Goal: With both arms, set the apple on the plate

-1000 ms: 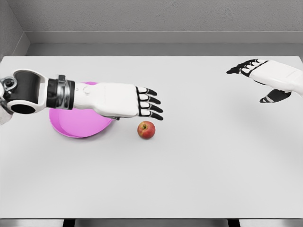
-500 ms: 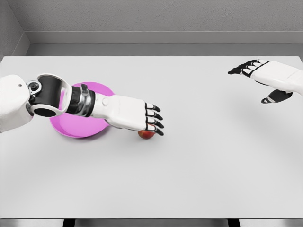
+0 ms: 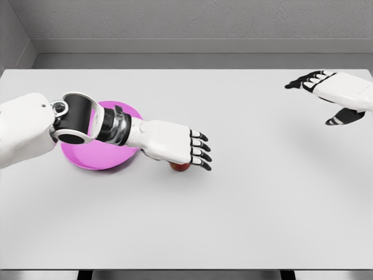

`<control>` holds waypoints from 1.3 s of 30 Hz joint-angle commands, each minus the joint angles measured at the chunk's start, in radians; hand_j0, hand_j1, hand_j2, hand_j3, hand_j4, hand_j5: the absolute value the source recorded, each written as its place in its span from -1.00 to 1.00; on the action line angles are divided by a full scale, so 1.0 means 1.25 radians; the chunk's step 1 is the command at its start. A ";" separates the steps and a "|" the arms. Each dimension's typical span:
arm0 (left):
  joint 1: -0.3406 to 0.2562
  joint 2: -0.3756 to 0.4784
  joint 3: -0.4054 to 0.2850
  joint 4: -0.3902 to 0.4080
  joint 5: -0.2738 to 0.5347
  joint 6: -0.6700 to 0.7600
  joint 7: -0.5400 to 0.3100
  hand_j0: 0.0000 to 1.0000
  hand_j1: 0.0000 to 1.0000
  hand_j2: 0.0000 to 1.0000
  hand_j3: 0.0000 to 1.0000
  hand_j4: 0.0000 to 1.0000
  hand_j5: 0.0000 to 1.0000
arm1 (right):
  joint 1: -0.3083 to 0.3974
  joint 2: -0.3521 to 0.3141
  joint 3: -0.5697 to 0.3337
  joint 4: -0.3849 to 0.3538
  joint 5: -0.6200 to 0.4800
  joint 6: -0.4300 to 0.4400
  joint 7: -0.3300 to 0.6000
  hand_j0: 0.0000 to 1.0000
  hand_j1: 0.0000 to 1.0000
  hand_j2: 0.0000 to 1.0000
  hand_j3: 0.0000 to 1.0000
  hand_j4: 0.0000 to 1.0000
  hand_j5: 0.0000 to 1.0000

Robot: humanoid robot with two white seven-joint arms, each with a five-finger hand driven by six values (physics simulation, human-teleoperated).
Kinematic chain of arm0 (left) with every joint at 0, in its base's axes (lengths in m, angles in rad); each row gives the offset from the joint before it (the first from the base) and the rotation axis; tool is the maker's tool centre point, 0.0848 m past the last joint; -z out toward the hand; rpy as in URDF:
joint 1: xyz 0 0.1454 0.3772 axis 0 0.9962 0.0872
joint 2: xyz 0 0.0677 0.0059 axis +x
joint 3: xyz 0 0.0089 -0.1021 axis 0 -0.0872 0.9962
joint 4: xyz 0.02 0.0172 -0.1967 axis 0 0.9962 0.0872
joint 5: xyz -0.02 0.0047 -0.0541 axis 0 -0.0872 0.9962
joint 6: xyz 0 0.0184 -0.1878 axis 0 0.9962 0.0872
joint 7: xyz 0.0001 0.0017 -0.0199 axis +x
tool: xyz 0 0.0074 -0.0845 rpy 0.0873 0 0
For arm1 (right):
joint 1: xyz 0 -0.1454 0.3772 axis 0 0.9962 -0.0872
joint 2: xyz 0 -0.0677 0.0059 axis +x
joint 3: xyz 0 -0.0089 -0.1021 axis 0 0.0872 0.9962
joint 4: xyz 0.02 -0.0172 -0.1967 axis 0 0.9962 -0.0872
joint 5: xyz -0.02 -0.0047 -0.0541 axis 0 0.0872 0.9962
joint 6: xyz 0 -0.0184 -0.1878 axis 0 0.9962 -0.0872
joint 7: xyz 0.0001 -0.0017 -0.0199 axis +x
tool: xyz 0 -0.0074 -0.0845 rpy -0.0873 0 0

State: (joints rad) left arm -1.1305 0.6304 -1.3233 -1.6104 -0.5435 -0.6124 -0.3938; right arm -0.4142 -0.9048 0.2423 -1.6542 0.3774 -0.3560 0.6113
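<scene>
White table (image 3: 245,210), apple (image 3: 180,167) under left hand (image 3: 175,147).

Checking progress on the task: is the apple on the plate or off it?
Off it. The apple sits on the table right of the pink plate, mostly hidden under the left hand.
</scene>
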 commanded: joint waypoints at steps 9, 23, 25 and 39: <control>-0.005 -0.027 -0.019 0.038 -0.036 0.001 -0.003 1.00 1.00 1.00 1.00 1.00 1.00 | 0.000 0.001 -0.042 0.004 -0.001 0.001 0.000 1.00 1.00 1.00 1.00 1.00 1.00; -0.012 -0.055 -0.052 0.087 -0.098 0.001 -0.002 1.00 1.00 1.00 1.00 1.00 1.00 | -0.012 0.015 -0.032 -0.006 -0.001 0.001 0.000 1.00 1.00 1.00 1.00 1.00 1.00; -0.011 -0.069 -0.053 0.104 -0.099 0.001 -0.002 1.00 1.00 1.00 1.00 1.00 1.00 | -0.012 0.015 -0.032 -0.006 -0.001 0.001 0.000 1.00 1.00 1.00 1.00 1.00 1.00; -0.011 -0.083 -0.058 0.122 -0.144 0.001 -0.002 1.00 1.00 1.00 1.00 1.00 1.00 | -0.012 0.013 -0.033 -0.004 -0.001 0.001 0.000 1.00 1.00 1.00 1.00 1.00 1.00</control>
State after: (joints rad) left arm -1.1444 0.5279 -1.3963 -1.4601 -0.7188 -0.6122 -0.3963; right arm -0.4295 -0.8871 0.2012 -1.6603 0.3789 -0.3561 0.6114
